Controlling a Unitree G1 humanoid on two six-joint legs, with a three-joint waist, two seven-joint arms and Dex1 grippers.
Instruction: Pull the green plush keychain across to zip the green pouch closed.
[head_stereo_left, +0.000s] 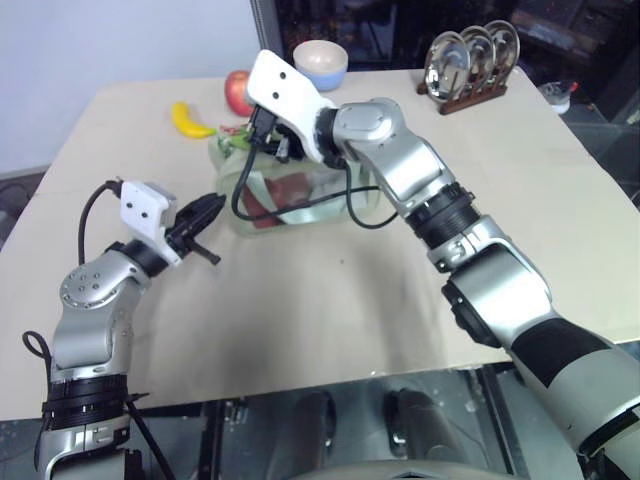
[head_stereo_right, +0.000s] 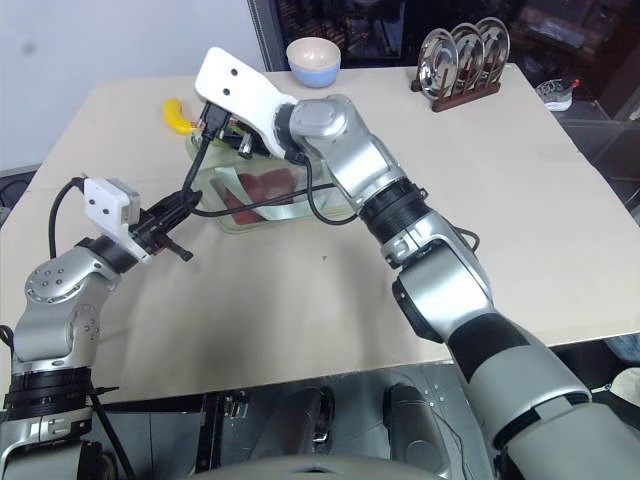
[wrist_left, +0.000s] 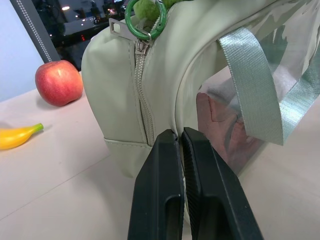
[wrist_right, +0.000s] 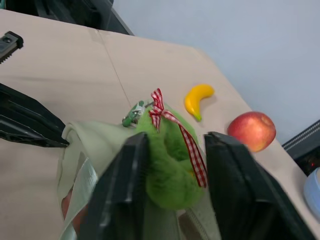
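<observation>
From the head views, the right arm and its white wrist housing cover the top of the pale sage-green boxy fabric pouch (head_stereo_left: 300, 200). The red contents behind its clear panel are too indistinct to identify. The bright lime-green fuzzy plush keychain (wrist_left: 147, 7) is cut off by the left wrist view's edge.

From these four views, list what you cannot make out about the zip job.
- Zipper track on top of the green pouch: the right arm covers it in both eye views.
- Right gripper around the green plush keychain: finger contact unclear in the wrist view.
- Left gripper, shut: whether it pinches fabric.
</observation>
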